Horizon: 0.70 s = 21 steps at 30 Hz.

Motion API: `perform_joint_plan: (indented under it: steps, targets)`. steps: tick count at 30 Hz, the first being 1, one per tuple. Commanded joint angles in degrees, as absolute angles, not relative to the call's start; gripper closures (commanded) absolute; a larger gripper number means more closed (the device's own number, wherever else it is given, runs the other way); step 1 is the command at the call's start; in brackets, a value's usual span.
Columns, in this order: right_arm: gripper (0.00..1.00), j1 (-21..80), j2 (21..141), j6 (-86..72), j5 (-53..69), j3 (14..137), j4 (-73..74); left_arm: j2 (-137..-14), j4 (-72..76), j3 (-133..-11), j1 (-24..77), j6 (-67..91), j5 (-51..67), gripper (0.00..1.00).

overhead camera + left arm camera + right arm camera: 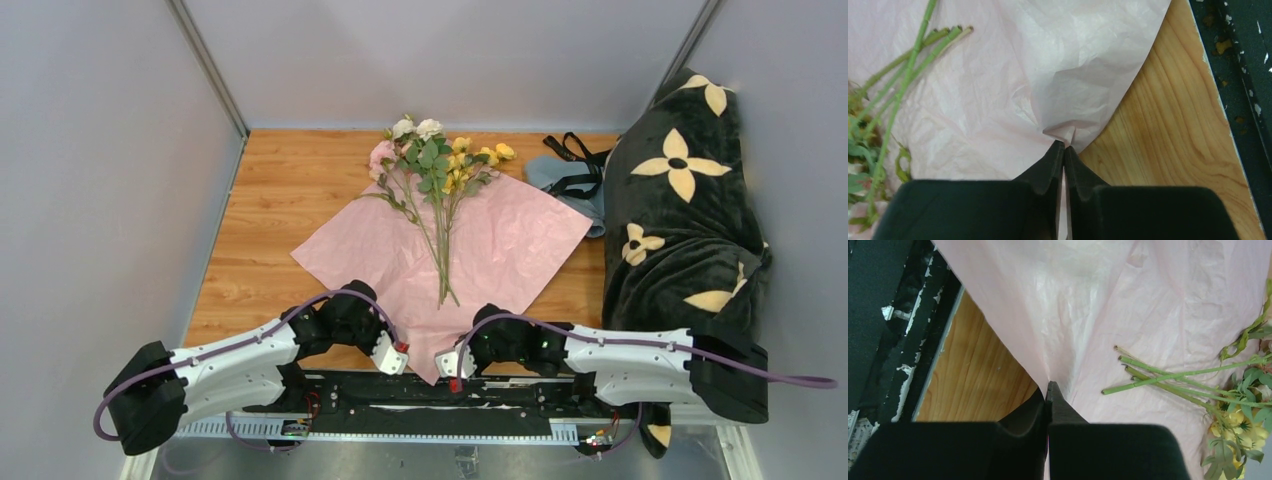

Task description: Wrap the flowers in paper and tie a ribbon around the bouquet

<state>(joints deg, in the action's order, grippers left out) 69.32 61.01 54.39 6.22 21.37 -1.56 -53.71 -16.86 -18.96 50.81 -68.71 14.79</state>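
The paper (510, 240) lies flat on the table as a diamond, pale pink face up. The flowers (440, 165) rest loose on it, blooms at the far side and stems (443, 270) pointing toward me; no wrapped bouquet shows. My left gripper (397, 352) is shut on the paper's near left edge (1068, 134), which puckers at the fingertips. My right gripper (452, 372) is shut on the near right edge, where the paper (1083, 315) tents up at its tips (1049, 385). Stem ends (908, 65) (1158, 377) lie apart from both grippers. The black ribbon (575, 150) lies at the far right.
A grey-blue folded cloth (555, 180) sits under the ribbon. A dark blanket with cream flower shapes (680, 220) fills the right side. Grey walls enclose the wooden table (270, 220). The black base rail (430, 400) runs along the near edge.
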Motion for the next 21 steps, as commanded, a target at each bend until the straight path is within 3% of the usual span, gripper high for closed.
perform_joint_plan:
  steps: [1, 4, 8, 10, 17, 21]
  targets:
    - [1.00, 67.89, 58.16, 50.38, 5.49, 22.93, -1.06, -51.22, -18.61, -21.53, 50.98, -66.57, 15.13, 0.70]
    - [1.00, 62.81, 54.09, 46.30, 9.30, 23.83, -1.91, -47.62, -22.87, -22.35, 50.98, -66.10, 15.95, 0.28]
    - [1.00, 54.10, 54.43, 41.02, 17.32, 26.38, -4.01, -42.28, -25.99, -22.75, 50.89, -63.82, 18.38, 0.05]
    - [1.00, 50.99, 57.03, 38.84, 20.24, 28.76, -3.93, -41.49, -24.42, -23.27, 50.89, -59.12, 18.20, 0.00]
    - [1.00, 41.32, 65.32, 31.53, 28.76, 36.16, -0.65, -51.11, -16.25, -28.08, 50.56, -36.39, 6.79, 0.00]
    - [1.00, 36.90, 68.81, 28.01, 31.60, 38.58, -0.27, -54.95, -14.50, -28.24, 49.14, -37.02, 12.04, 0.00]
